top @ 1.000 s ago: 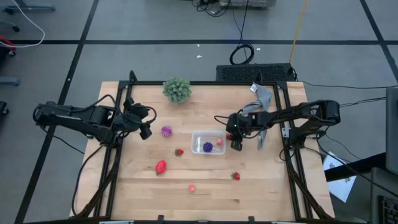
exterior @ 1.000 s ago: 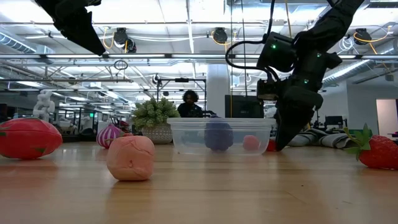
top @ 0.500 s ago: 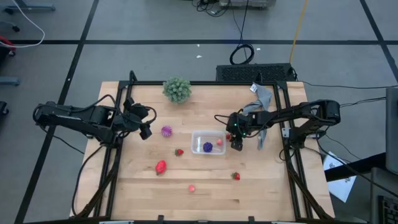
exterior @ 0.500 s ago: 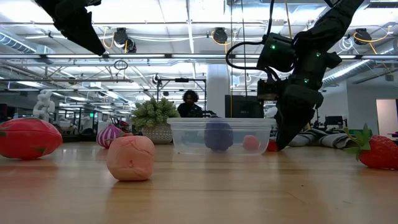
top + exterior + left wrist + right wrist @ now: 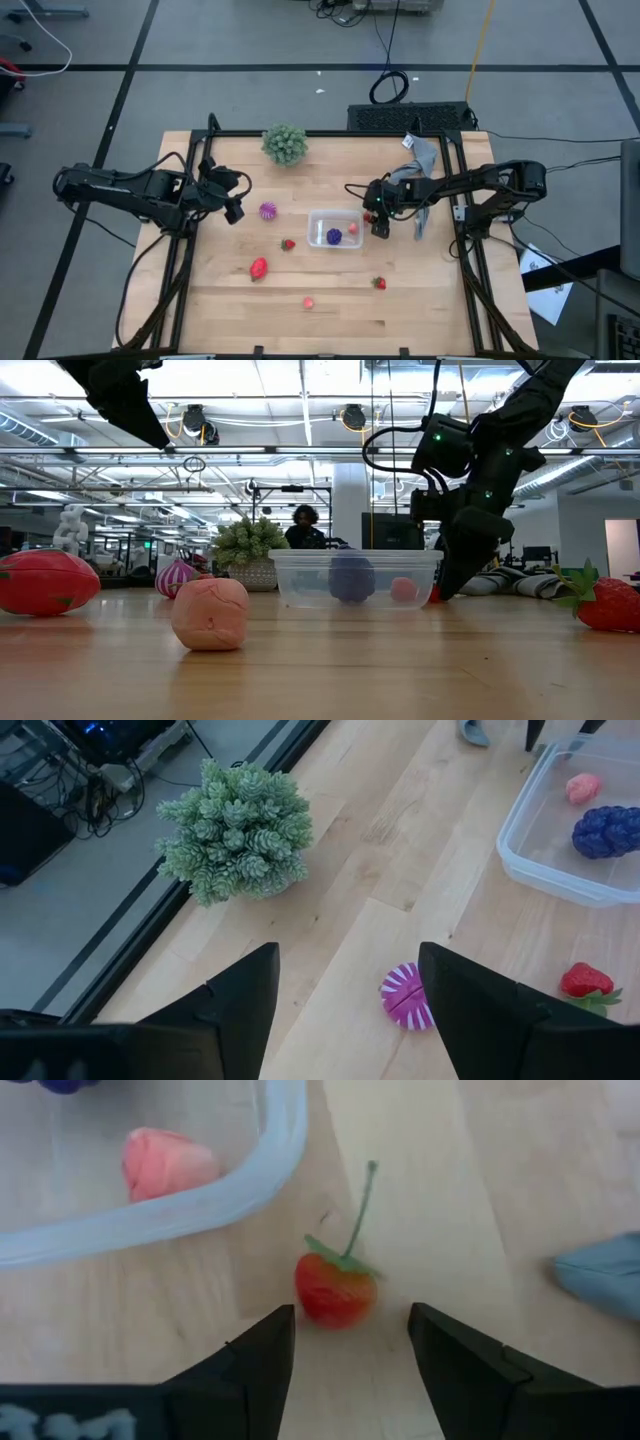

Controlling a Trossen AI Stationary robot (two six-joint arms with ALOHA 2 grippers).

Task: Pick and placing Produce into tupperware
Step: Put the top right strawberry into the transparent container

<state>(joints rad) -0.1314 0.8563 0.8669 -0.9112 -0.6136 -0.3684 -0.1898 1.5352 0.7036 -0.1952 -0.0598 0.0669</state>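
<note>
we saw the right claw (image 5: pixel 345 1342) spread open over a small stemmed red fruit (image 5: pixel 335 1288) mid-frame, beside the tupperware (image 5: pixel 285 1150). looked light, smooth, rollable; grip the body, not the stem. left claw (image 5: pixel 345 982) open, empty.
</note>
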